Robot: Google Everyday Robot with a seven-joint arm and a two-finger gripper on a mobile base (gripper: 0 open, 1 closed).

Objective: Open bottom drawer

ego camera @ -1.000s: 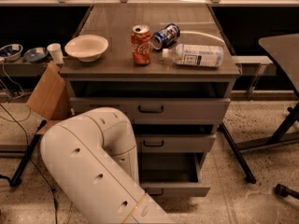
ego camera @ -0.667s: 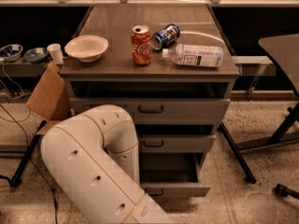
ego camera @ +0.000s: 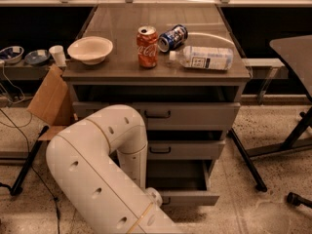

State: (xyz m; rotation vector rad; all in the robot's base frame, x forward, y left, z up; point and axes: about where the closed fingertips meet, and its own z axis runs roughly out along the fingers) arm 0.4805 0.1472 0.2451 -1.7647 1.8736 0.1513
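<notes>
The white robot arm [ego camera: 97, 165] fills the lower left and hides the hand; the hand's opening and hold cannot be told. The bottom drawer [ego camera: 195, 198] stands pulled out just right of the arm's lower end. On the counter [ego camera: 122, 28] above: a bowl [ego camera: 90, 49], a lying plastic bottle [ego camera: 204, 58], an upright Coca-Cola can [ego camera: 147, 47], and a tipped blue can [ego camera: 172, 37].

You're in office or lab workspace: grey metal drawer cabinet [ego camera: 195, 116] on speckled floor [ego camera: 273, 140], dark table [ego camera: 297, 48] right of cabinet, loose cables [ego camera: 9, 111] and cardboard [ego camera: 51, 101] left of cabinet. Gripper hidden behind white arm [ego camera: 97, 169] in front of cabinet.
</notes>
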